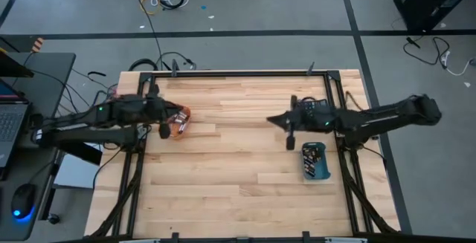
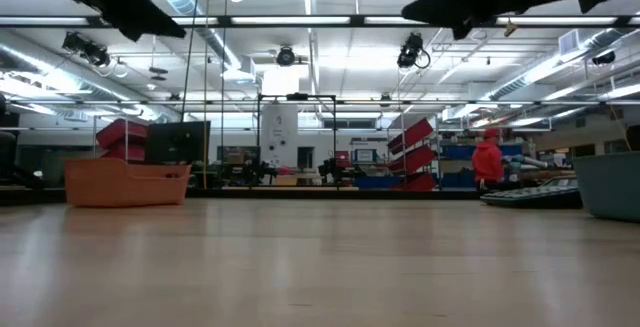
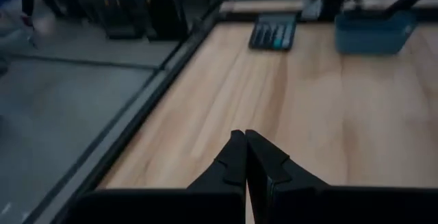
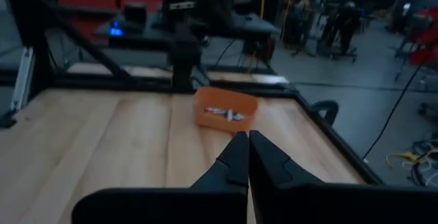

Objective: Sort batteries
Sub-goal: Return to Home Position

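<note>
The batteries (image 4: 224, 114) are seen sorted into two trays: silvery cells in the orange tray (image 4: 204, 119) at the table's left side, dark cells in the blue tray (image 1: 317, 175) at its right. The left gripper (image 3: 245, 157) is held closed and empty above the wood by the orange tray. The right gripper (image 4: 247, 152) is likewise closed on nothing, near the blue tray.

Silvery batteries (image 4: 224, 114) lie in the orange bin (image 4: 226, 125), dark batteries (image 1: 313, 154) in the blue bin (image 1: 322, 173).
</note>
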Tool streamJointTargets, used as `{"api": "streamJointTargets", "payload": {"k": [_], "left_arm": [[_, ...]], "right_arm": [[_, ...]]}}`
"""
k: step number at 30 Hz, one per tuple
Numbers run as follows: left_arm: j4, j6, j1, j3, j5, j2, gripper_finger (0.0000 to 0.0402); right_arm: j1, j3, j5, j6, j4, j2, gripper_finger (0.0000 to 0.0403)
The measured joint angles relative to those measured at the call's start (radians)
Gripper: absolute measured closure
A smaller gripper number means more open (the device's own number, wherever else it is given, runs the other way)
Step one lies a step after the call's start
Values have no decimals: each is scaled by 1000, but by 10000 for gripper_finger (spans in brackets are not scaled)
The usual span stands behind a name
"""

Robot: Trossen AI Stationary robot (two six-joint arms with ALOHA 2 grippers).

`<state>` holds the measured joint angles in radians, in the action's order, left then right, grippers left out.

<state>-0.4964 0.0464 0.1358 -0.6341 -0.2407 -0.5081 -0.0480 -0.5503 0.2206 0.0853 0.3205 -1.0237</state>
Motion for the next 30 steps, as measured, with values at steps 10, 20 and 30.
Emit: {"api": "streamJointTargets", "payload": {"k": [10,20,30], "left_arm": [[264,-57,20,187,297,97,401],[781,-65,-36,518,451,151,401],[391,-64,-64,306,471,438,401]], "right_arm": [[137,223,-171,10,21,341,403],[151,472,-223,-36,139,636,403],[170,544,-240,-92,16,833,403]]}}
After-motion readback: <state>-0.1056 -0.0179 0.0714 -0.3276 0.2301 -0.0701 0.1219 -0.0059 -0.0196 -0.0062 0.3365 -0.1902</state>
